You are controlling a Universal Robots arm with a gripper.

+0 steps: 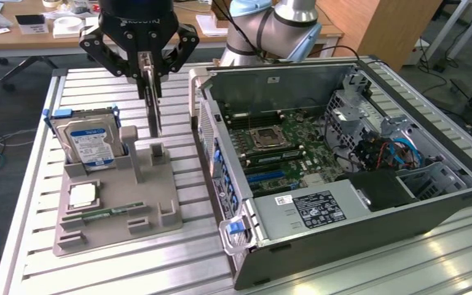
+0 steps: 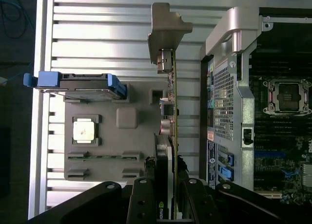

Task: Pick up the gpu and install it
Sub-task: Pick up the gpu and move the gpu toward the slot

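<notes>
Grey parts tray point(image 1: 113, 227) lies by tabletop point(image 1: 96, 270) edge at exterior view's left, hard drive point(image 1: 88, 144) upright at its far end. Beyond, claw point(image 1: 147, 69) clenched on gpu point(image 1: 153, 104). Card hangs vertical, edge-on, over tray, probably to suit motherboard slot. Open computer case point(image 1: 432, 203) alongside.

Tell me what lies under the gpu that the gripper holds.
The gpu, clamped edge-on in the gripper, hangs above the grey holder tray. The card itself covers the spot right below it, but it does not touch the tray.
</notes>
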